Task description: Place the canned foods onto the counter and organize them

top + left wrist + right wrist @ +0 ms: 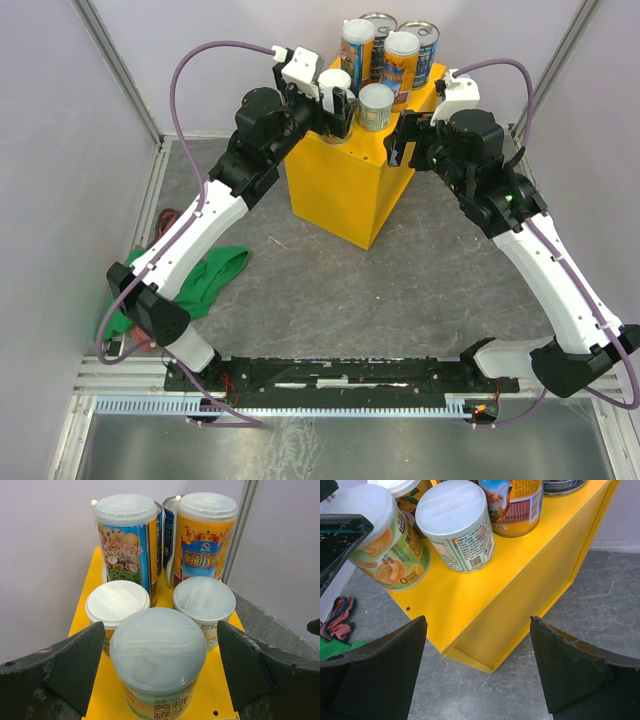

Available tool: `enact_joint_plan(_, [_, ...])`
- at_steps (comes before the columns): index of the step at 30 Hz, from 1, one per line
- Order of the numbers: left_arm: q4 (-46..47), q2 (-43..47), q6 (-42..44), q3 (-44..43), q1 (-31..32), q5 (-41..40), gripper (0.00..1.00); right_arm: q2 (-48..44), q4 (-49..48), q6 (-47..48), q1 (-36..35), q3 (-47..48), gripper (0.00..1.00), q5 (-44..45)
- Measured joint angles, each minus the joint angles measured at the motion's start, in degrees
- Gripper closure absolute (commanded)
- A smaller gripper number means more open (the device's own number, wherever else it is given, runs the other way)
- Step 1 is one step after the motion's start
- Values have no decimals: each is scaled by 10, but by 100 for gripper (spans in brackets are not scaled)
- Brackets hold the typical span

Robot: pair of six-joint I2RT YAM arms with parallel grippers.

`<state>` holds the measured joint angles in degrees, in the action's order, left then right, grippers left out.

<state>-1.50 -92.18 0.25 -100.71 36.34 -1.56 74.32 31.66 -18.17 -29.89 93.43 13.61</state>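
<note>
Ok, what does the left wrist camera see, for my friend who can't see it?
A short pale-lidded can stands on the yellow counter inside the open left gripper, touching neither side. Behind it stand two more short cans and two tall colourful cans.

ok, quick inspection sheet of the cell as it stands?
Surface: grey stone-patterned floor, yellow counter standing on it.
Job's things: on the counter, two tall cans, two blue cans behind, three small cans in front.
Clutter: green cloth on the floor, left.
Pincers: left pincer open astride the nearest small can; right pincer open, empty, by the counter's corner.
Cables: purple cables looping from both wrists.
Surroundings: pale walls, nothing else seen.
</note>
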Motion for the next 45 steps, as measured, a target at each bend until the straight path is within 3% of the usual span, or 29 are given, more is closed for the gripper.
enact_joint_plan(9, [10,25,-7,0,0,-42,1,0,0,0,0,3,7,1])
enact_joint_plan(14, [27,74,-23,19,0,-129,2,0,0,6,0,10,0,26])
enact_joint_plan(19, [56,151,-33,82,-12,-238,2,1,1,11,2,9,1,104])
enact_joint_plan(30, [76,310,-156,407,-142,-346,4,-4,20,-18,50,-98,1,219])
enact_joint_plan(36, [77,389,-190,570,-156,-373,3,-7,54,-57,59,-149,1,254])
enact_joint_plan(37, [80,434,-197,634,-156,-388,3,-7,72,-78,59,-171,1,266])
enact_joint_plan(45, [96,482,-202,724,-158,-414,1,12,124,-132,59,-173,1,305])
